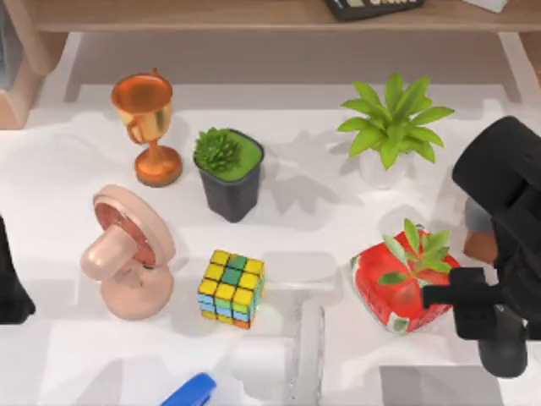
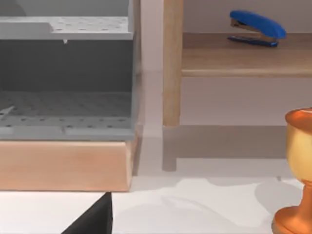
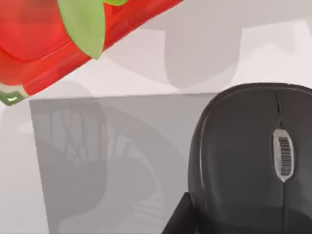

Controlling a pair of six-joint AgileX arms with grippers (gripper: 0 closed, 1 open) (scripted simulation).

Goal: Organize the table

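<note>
The white table (image 1: 76, 169) carries a copper trophy (image 1: 148, 127), a dark pot with a succulent (image 1: 228, 173), a leafy plant in a white pot (image 1: 390, 135), a pink fan (image 1: 127, 258), a colour cube (image 1: 231, 289) and a red watermelon-patterned pot with a plant (image 1: 397, 288). My right gripper (image 1: 438, 296) is at the red pot's right side, low over the table. In the right wrist view the red pot (image 3: 44, 44) stands beyond a grey pad (image 3: 122, 146) with a black mouse (image 3: 253, 156) on it. My left arm (image 1: 10, 283) rests at the left edge.
A blue stapler (image 1: 190, 392) and a white object (image 1: 275, 359) lie at the front edge, with the grey pad (image 1: 427, 385) to their right. Along the back runs a wooden shelf (image 1: 254, 15). The left wrist view shows a grey rack (image 2: 66, 73), another blue stapler (image 2: 257, 27) and the trophy (image 2: 298, 170).
</note>
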